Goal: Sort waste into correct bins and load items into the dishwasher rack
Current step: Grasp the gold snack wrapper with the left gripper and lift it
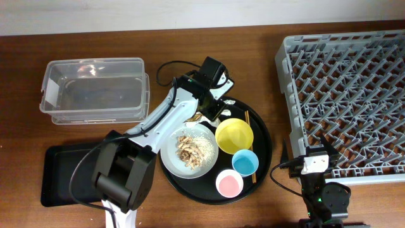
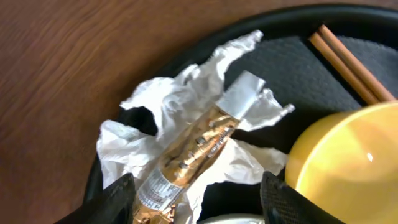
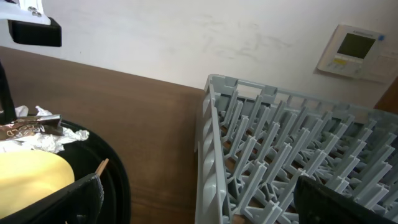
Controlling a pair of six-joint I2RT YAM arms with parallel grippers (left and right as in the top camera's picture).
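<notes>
The crumpled white paper with a gold-brown wrapper [image 2: 199,134] lies on the round black tray's back edge. My left gripper [image 2: 199,205] is open, low over it, with a finger on each side. The yellow bowl [image 1: 234,135], blue cup [image 1: 245,162] and pink cup [image 1: 229,183] stand on the tray. The grey-green plate [image 1: 207,140] holds the food scraps [image 1: 188,149]. Chopsticks [image 2: 348,59] lie to the right of the bowl. My right gripper [image 3: 205,205] is open and empty beside the grey rack [image 1: 345,95].
The round black tray [image 1: 266,145] sits mid-table. The clear tub [image 1: 47,82] is at the back left. The shallow black tray [image 1: 63,171] is at the front left, partly under my left arm's base. A white wall runs behind the table.
</notes>
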